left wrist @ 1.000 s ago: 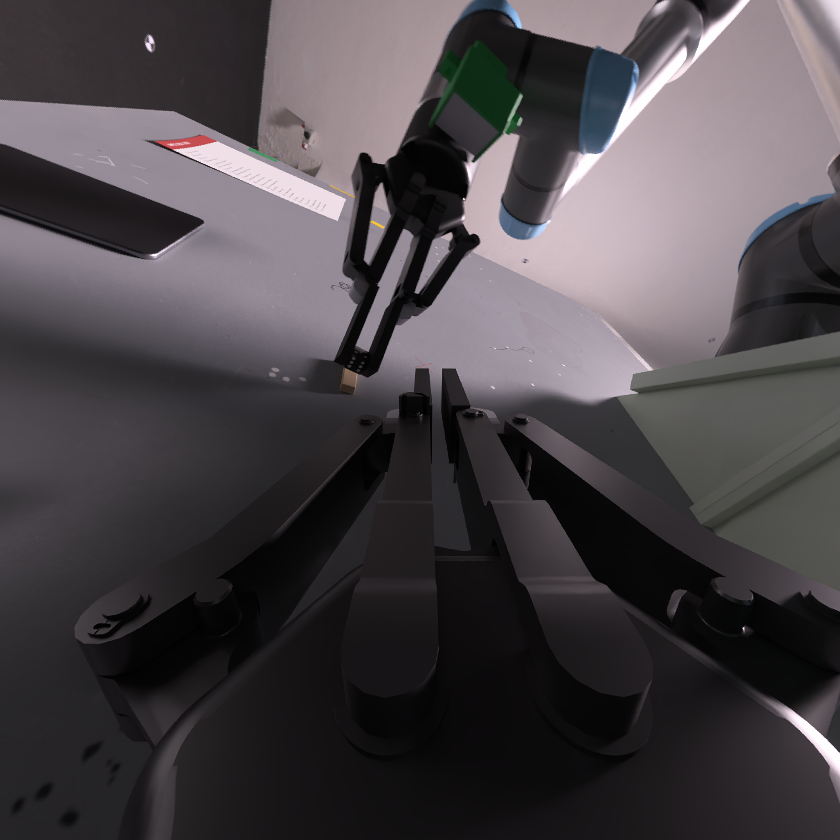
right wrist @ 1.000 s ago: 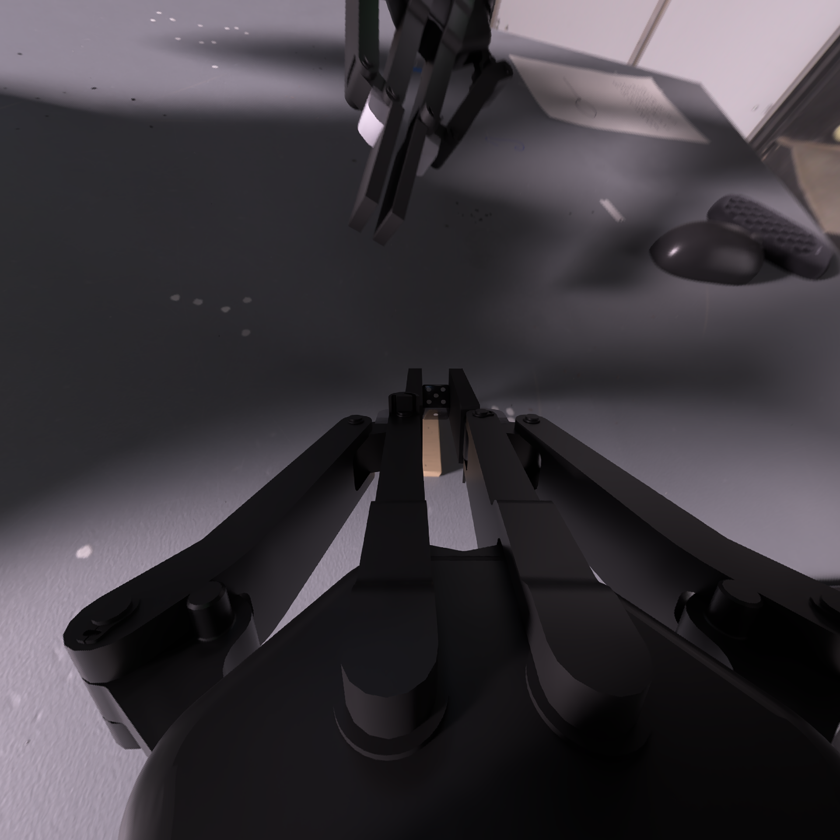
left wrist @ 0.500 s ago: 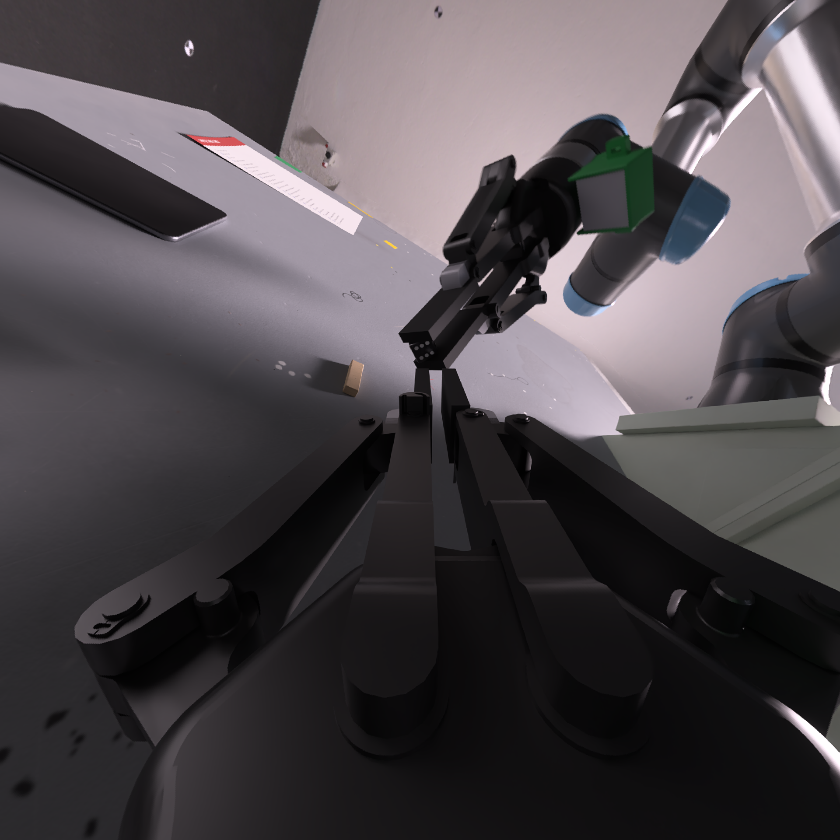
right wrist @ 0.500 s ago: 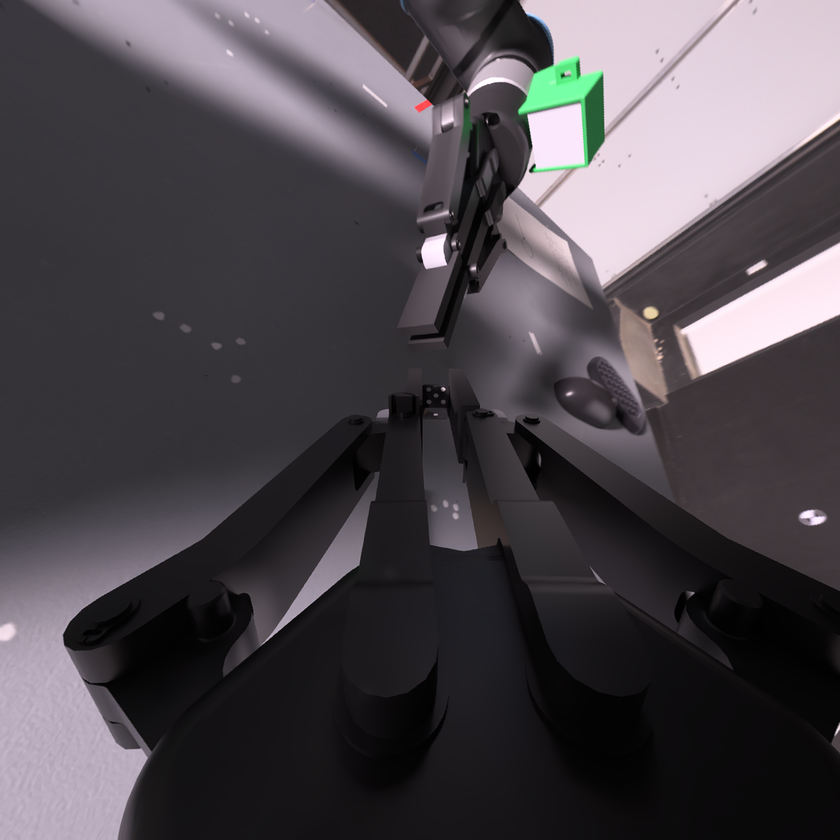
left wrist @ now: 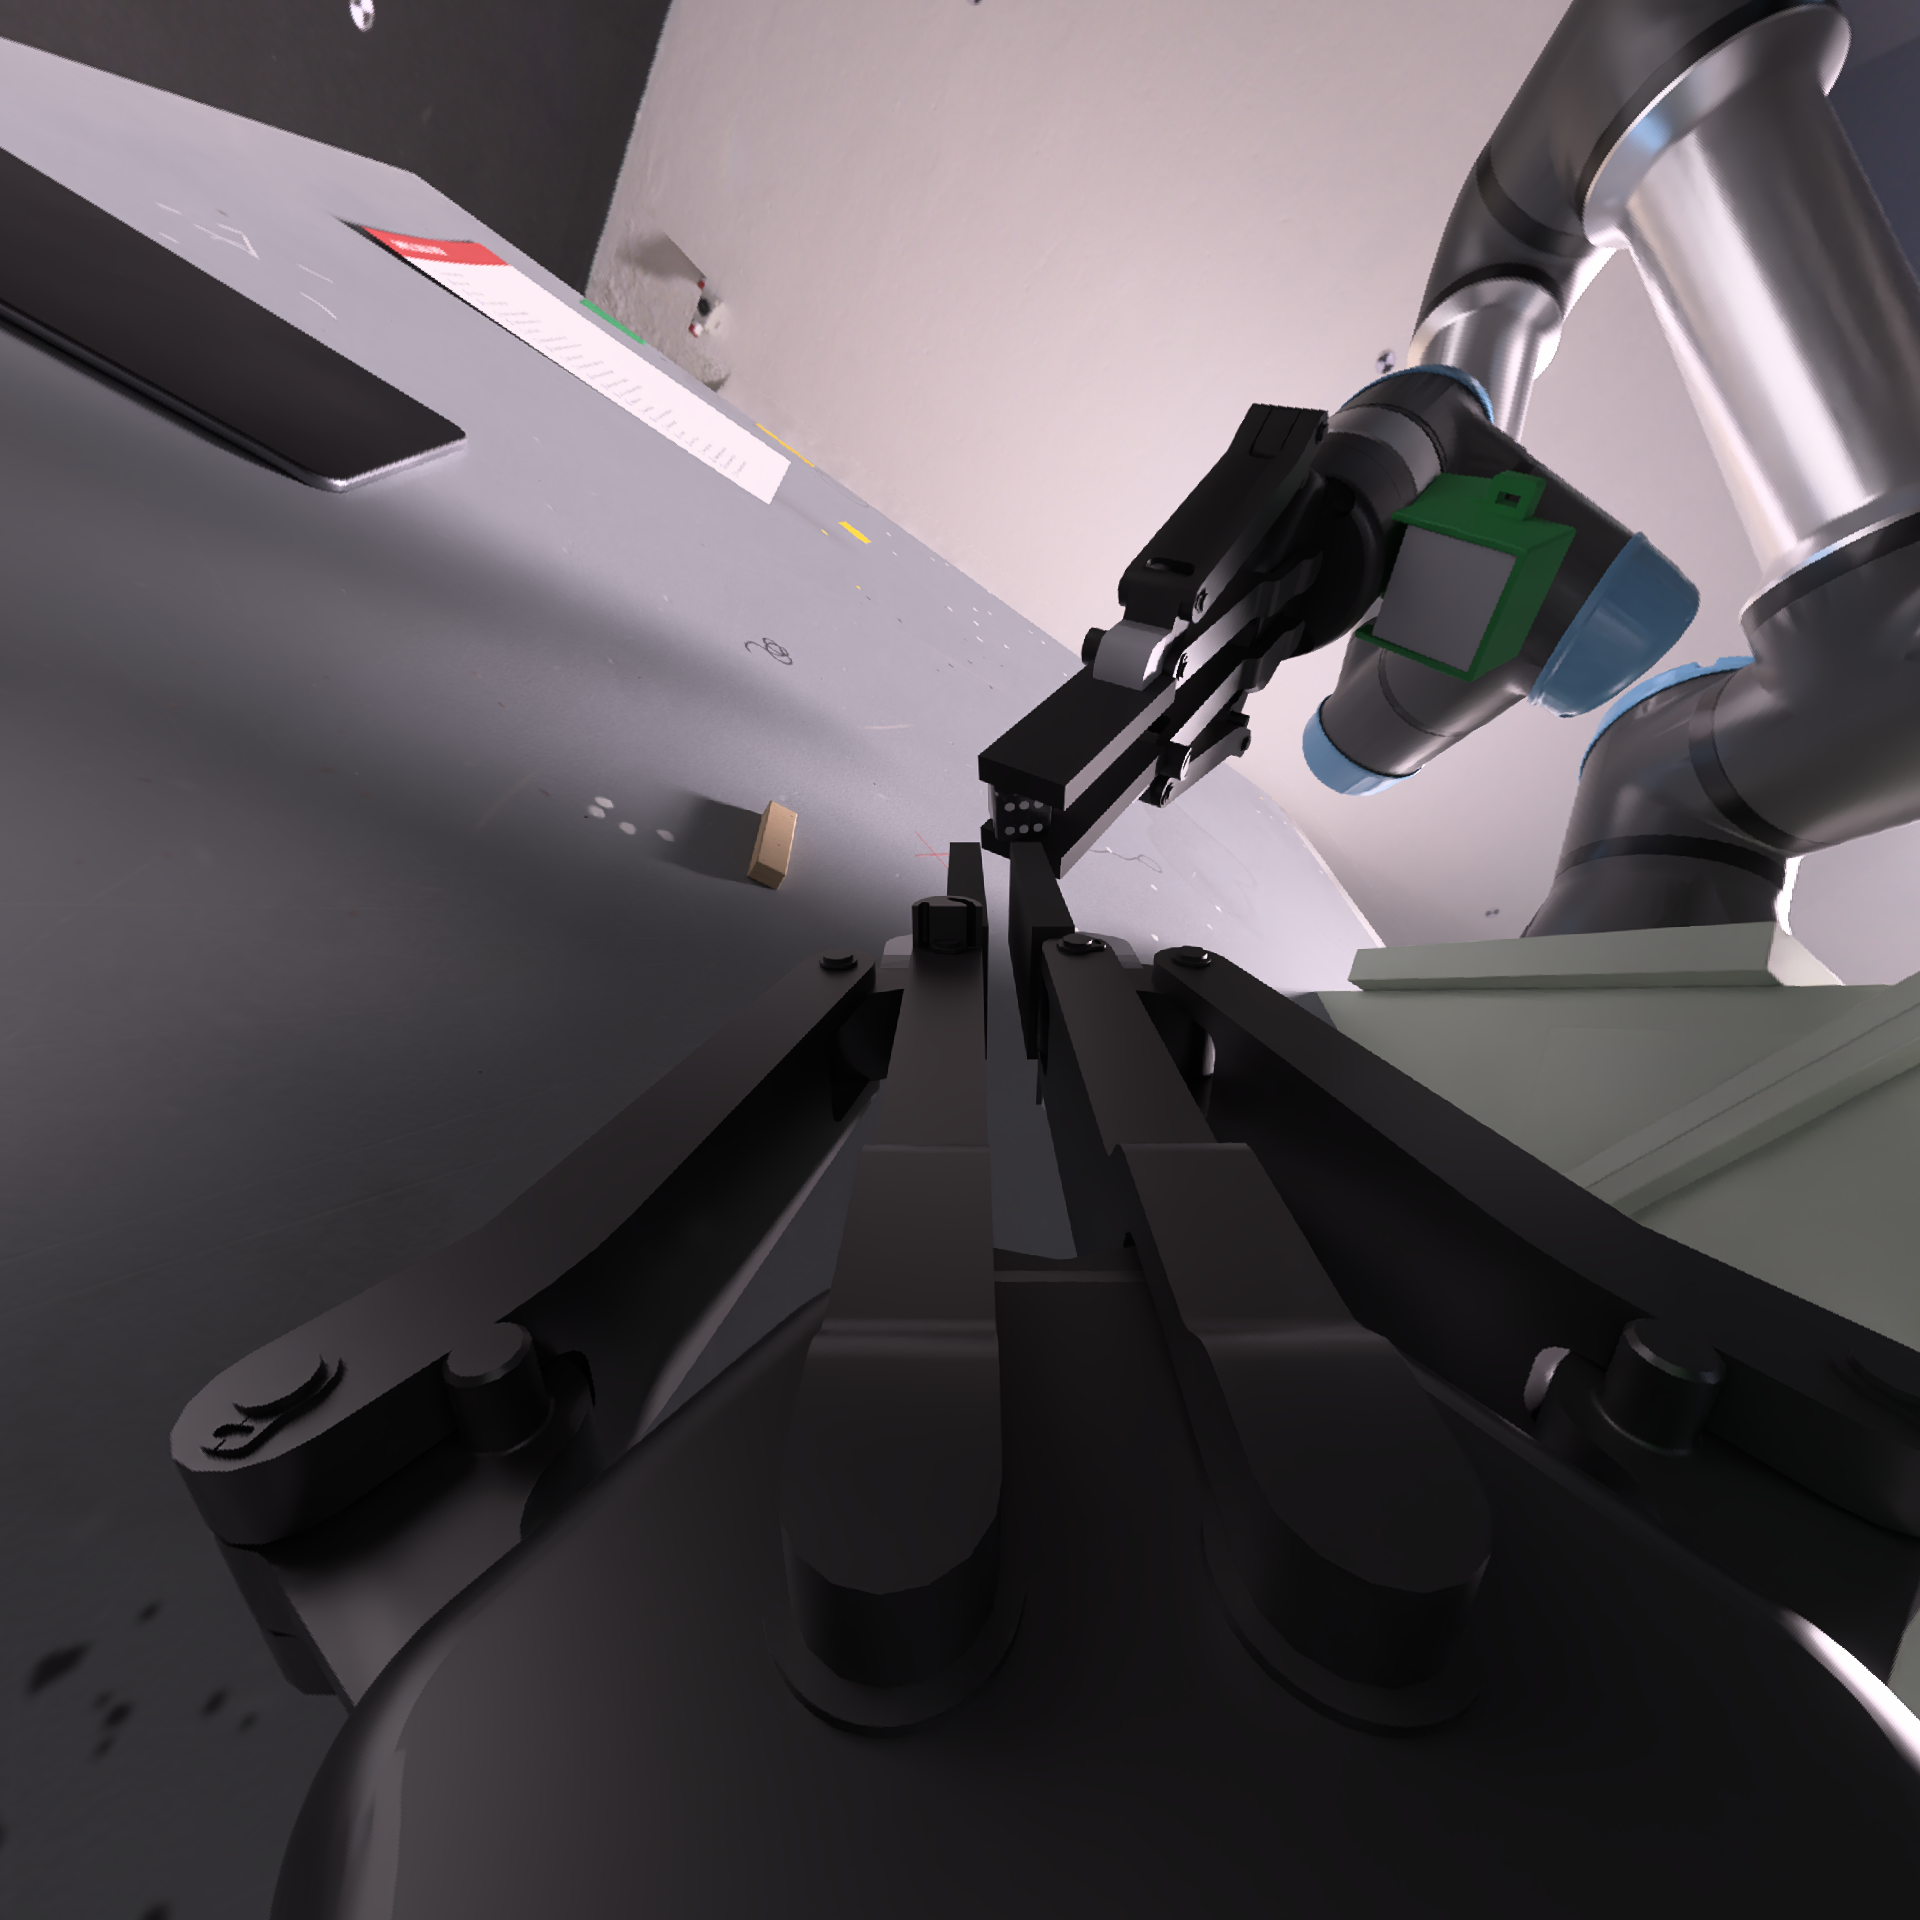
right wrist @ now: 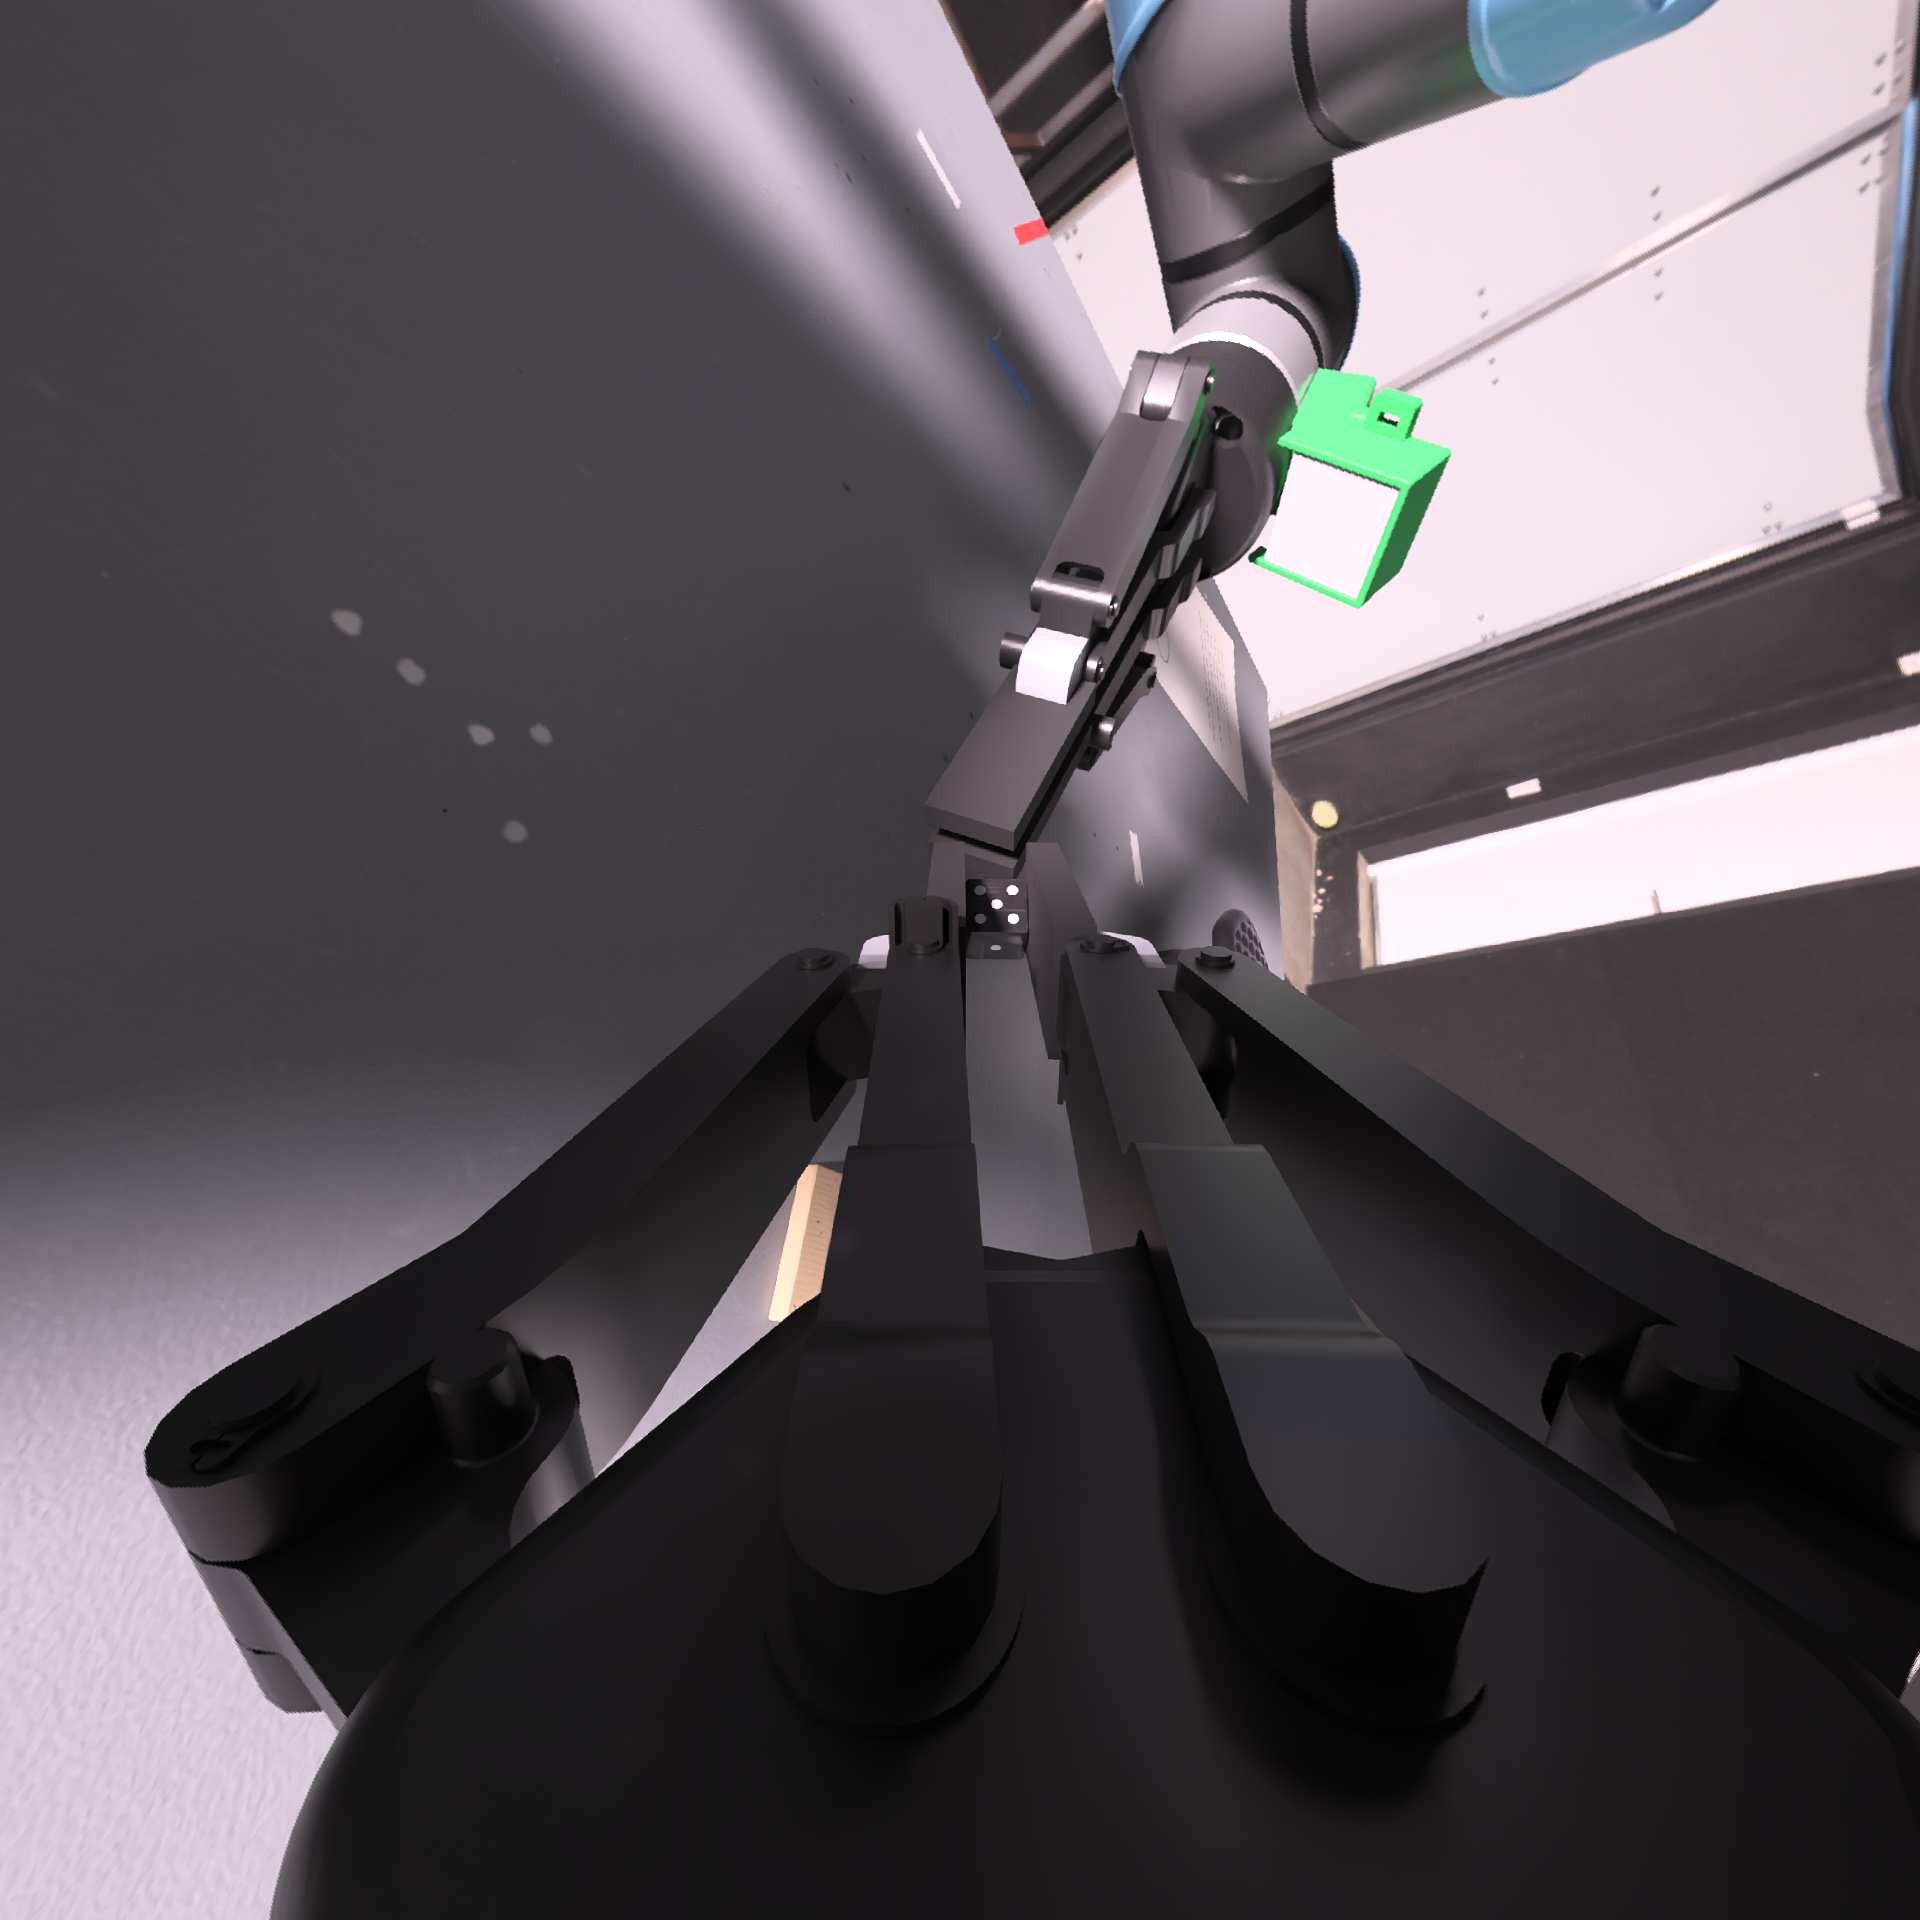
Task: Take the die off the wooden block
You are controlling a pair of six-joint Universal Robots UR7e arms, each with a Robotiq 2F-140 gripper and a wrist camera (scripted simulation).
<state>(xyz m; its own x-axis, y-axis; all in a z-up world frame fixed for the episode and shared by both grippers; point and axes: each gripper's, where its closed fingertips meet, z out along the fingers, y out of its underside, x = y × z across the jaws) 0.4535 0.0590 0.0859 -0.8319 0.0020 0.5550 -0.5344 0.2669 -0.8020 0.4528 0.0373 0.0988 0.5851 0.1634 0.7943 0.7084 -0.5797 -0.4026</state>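
Observation:
My right gripper (right wrist: 995, 881) is shut on the black die (right wrist: 995, 904), which has white pips, and holds it in the air. In the left wrist view the right gripper (left wrist: 1029, 800) comes in from the upper right with the die (left wrist: 1023, 818) at its tips. The die is just above and touching or nearly touching my left gripper (left wrist: 994, 871), which is shut and empty. The small wooden block (left wrist: 774, 844) lies bare on the grey table (left wrist: 416, 727). It also shows in the right wrist view (right wrist: 805, 1257), low behind the fingers.
A black flat slab (left wrist: 208, 343) and a white sheet with a red header (left wrist: 582, 353) lie at the far left of the table. A pale green box (left wrist: 1662, 1091) stands at the right. The left arm's gripper (right wrist: 982, 821) nearly meets my right fingertips.
The right gripper has lifted the die off the wooden block and carried it up and over to the left gripper's tips. The block stays on the table. The left gripper stays shut.

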